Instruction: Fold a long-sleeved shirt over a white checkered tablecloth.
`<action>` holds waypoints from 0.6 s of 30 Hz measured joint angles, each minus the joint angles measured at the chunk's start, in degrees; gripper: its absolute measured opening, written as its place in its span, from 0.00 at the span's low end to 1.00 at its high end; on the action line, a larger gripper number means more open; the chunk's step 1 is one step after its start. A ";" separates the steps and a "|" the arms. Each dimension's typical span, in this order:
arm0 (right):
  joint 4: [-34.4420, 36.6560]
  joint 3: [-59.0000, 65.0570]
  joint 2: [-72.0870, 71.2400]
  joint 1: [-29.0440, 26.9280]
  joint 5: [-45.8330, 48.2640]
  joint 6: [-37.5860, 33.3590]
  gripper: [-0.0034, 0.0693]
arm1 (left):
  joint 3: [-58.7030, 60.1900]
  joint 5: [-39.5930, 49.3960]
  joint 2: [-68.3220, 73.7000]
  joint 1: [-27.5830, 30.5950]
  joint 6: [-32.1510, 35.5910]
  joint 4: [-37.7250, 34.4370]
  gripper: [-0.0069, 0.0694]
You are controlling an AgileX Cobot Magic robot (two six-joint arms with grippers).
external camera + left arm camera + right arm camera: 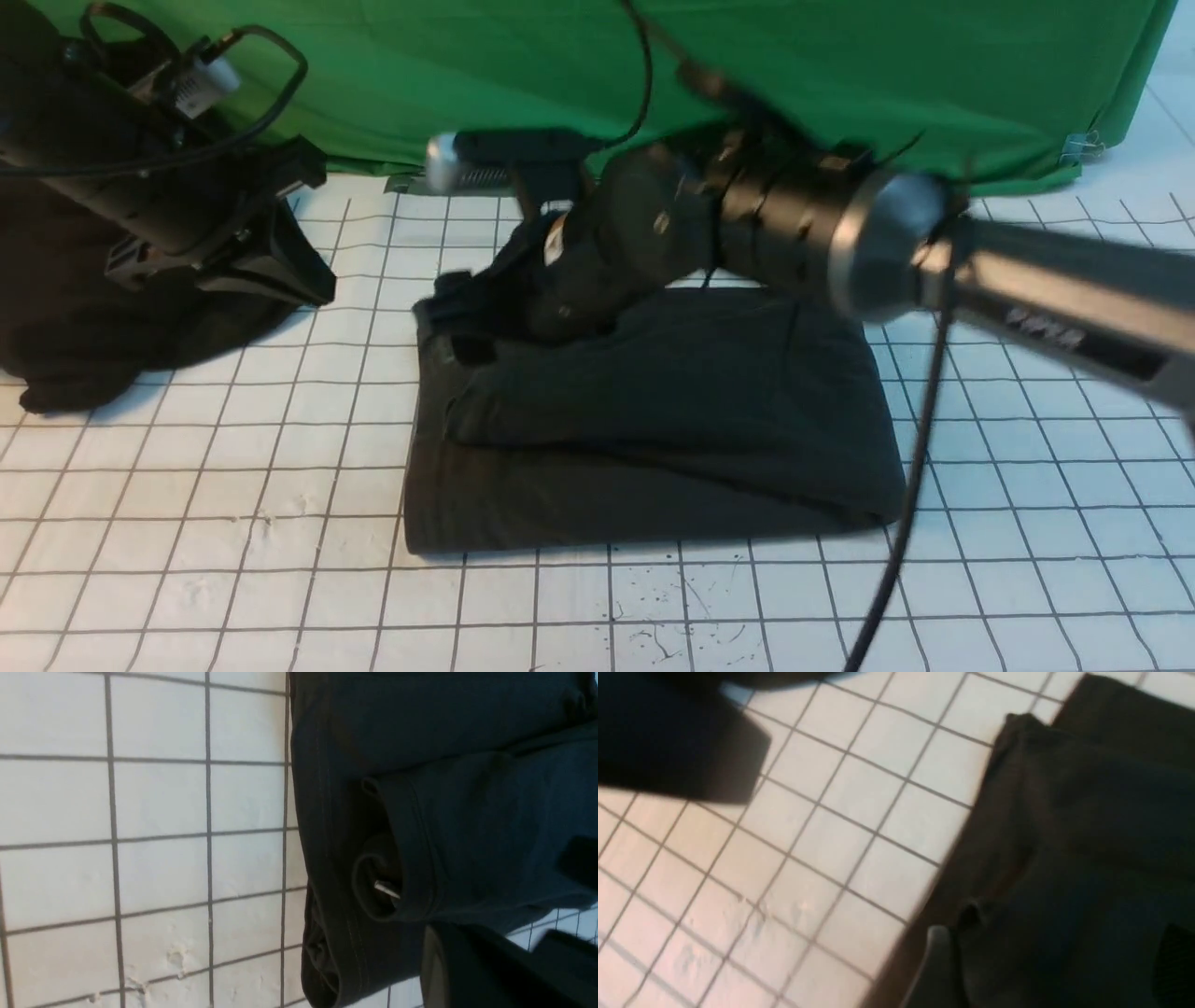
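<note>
The long-sleeved shirt (672, 411) lies folded into a dark grey rectangle in the middle of the white checkered tablecloth (233, 523). My right arm reaches across it from the right. My right gripper (457, 322) sits at the shirt's far left corner. In the right wrist view that gripper (1057, 966) is open, its fingers wide apart over the shirt (1087, 835). My left gripper (280, 271) hangs at the far left, apart from the shirt. In the left wrist view one of its fingers (448, 970) is beside the shirt's folded edge (467, 765).
A black garment (93, 345) is heaped at the left under my left arm. Green fabric (840, 75) hangs along the back. A black cable (906, 504) drops from my right arm across the shirt's right edge. Bare checkered cloth (831, 812) lies beside the shirt.
</note>
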 joint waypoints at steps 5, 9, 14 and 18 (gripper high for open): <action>-0.87 -4.56 -7.46 -6.96 21.94 -6.85 0.82 | 1.33 3.57 -1.73 -0.39 0.00 1.33 0.17; -2.92 -1.86 -12.20 -12.74 27.52 -9.76 0.76 | 5.04 2.97 -2.94 -2.52 0.00 2.01 0.26; -3.78 12.94 -16.43 -17.36 28.62 -11.10 0.74 | 13.81 -2.33 -2.94 -8.86 -2.88 5.98 0.48; -3.85 24.05 -16.01 -17.72 22.17 -11.77 0.82 | 18.52 -6.18 -2.88 -12.80 -5.21 7.85 0.62</action>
